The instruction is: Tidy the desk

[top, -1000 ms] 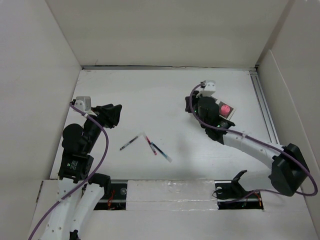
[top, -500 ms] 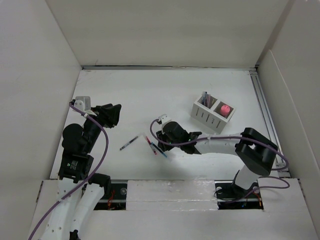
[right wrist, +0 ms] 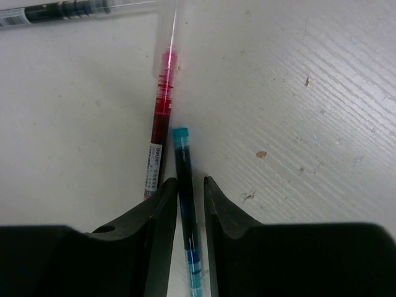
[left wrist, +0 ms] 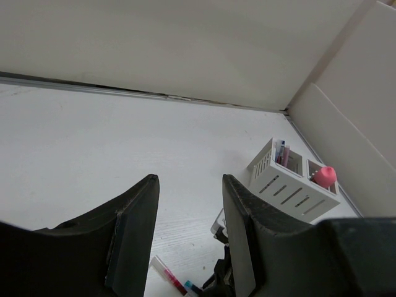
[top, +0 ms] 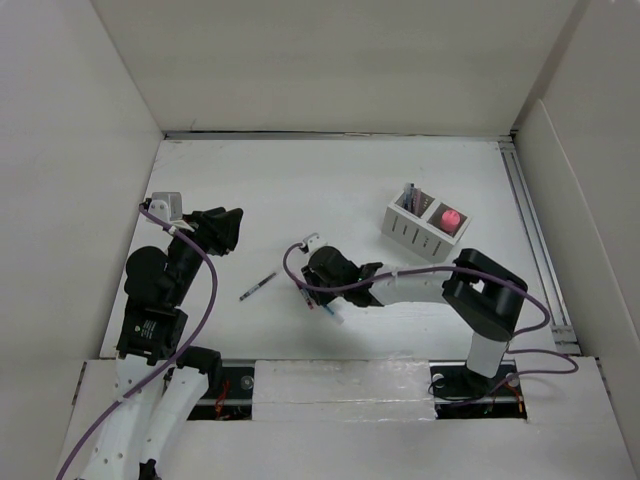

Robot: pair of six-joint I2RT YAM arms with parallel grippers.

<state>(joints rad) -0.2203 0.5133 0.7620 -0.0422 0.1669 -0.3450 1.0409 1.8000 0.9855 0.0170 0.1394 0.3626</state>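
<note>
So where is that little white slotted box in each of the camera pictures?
Top external: the organizer box stands right of centre on the desk.
Left wrist: right of middle, by the right wall.
Right wrist: not in it; only pens show.
Shared landmark: the pink object in its end compartment, seen in the top and left wrist views.

Red pen [right wrist: 162,117], blue pen [right wrist: 184,167], slotted organizer [top: 412,236]

left fingers [left wrist: 133,235]: spread apart, dark, bench [left wrist: 93,142] seen through gap | white slotted organizer [left wrist: 291,193]: right side, pens [left wrist: 281,151] in left compartment, pink object [left wrist: 325,176] in right one | red pen [left wrist: 166,273]: lying on bench, bottom centre
</note>
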